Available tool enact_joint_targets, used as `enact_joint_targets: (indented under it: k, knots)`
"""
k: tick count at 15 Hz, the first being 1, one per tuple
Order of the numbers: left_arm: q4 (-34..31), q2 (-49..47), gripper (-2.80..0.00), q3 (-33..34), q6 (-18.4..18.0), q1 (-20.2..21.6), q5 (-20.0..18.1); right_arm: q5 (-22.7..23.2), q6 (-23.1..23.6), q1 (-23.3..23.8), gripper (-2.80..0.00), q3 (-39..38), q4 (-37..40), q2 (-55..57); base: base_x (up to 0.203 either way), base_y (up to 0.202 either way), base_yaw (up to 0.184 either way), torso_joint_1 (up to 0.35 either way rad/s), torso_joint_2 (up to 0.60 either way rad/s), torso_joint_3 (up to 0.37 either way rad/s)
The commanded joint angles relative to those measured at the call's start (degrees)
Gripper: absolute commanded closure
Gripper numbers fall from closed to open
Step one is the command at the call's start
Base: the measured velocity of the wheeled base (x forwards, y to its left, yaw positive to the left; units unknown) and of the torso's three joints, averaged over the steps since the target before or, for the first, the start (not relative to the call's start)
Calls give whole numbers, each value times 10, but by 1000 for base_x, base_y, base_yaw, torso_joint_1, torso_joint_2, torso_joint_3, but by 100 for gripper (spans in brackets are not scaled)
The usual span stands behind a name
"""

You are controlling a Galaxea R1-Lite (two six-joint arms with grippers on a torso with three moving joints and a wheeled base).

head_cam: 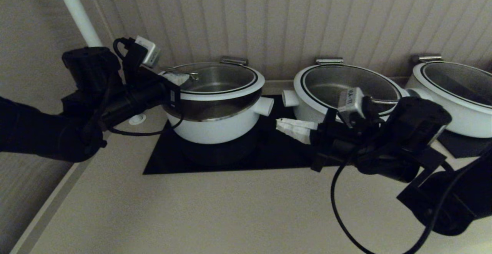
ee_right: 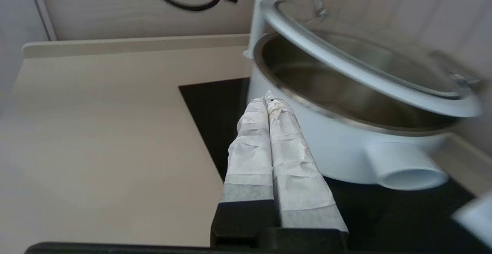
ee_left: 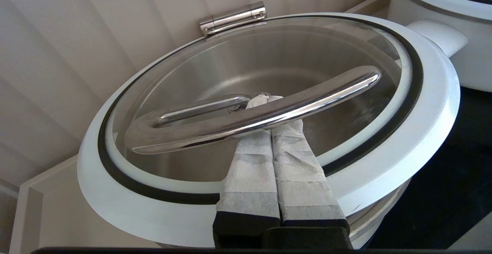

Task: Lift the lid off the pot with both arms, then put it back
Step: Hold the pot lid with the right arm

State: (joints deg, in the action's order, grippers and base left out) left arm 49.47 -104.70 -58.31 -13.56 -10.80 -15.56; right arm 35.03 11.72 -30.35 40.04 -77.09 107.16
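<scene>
The pot [head_cam: 219, 129] is white with a steel inside and stands on a black cooktop [head_cam: 269, 150]. Its glass lid [head_cam: 230, 88] hangs tilted above it, raised at the front left, with its back edge near the steel bracket [head_cam: 233, 60]. My left gripper [head_cam: 180, 78] is shut, its taped fingers [ee_left: 253, 161] passed under the lid's steel handle [ee_left: 307, 102], which rests on them. My right gripper [head_cam: 282, 125] is shut and empty, just right of the pot's side handle [head_cam: 264, 106]. In the right wrist view its tips [ee_right: 269, 98] are close to the pot wall [ee_right: 338, 146], below the raised lid [ee_right: 357, 73].
Two more white pots with lids [head_cam: 346, 88] [head_cam: 457, 92] stand to the right along the panelled wall. A white pole [head_cam: 77, 12] rises at the back left. The beige counter [head_cam: 192, 215] stretches in front of the cooktop.
</scene>
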Motion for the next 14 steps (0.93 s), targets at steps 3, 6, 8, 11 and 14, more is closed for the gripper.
enact_joint_targets:
  k: [3,6,8,11,14]
  knots:
    - [3,-4,0,-2,-1,0,-1,2,1,-15,0,57,-15,81,0,0,0,0,0,0]
    - [3,-4,0,-2,-2,0,-1,0,0,-15,0,91,-42,129,0,0,0,0,0,0]
    - [3,-4,0,-3,-3,0,-1,-8,-3,-15,0,111,-45,151,0,0,0,0,0,0]
    - [3,-2,0,-3,-3,0,-1,-24,-8,-14,0,161,-45,184,0,0,0,0,0,0]
    - [4,2,0,-3,-4,0,-1,-42,-27,-14,0,210,-43,206,0,0,0,0,0,0]
